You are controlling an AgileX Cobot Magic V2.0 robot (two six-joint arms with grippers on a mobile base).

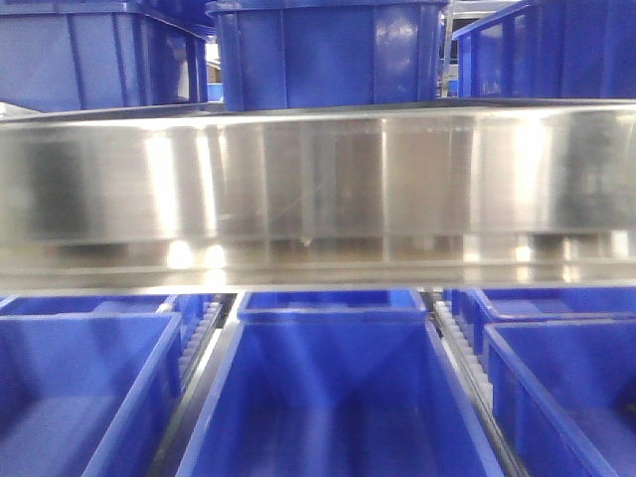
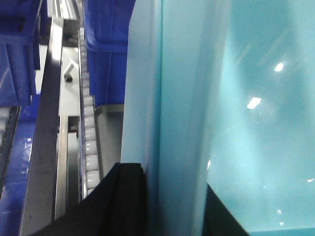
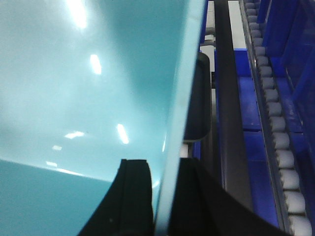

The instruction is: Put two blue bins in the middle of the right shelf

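Left gripper (image 2: 172, 199) and right gripper (image 3: 165, 189) each clamp a blue bin (image 2: 266, 123) wall, one finger either side. A roller track (image 3: 278, 142) runs just beside the right gripper.

A shelf (image 1: 318, 194) runs across before me. Upper bins (image 1: 328, 55) stand on it, three abreast; lower bins (image 1: 333, 397) sit side by side beneath, roller tracks (image 1: 462, 353) between them. My left gripper (image 2: 172, 196) and right gripper (image 3: 165, 196) each pinch a bin wall (image 2: 182, 88), a finger either side.
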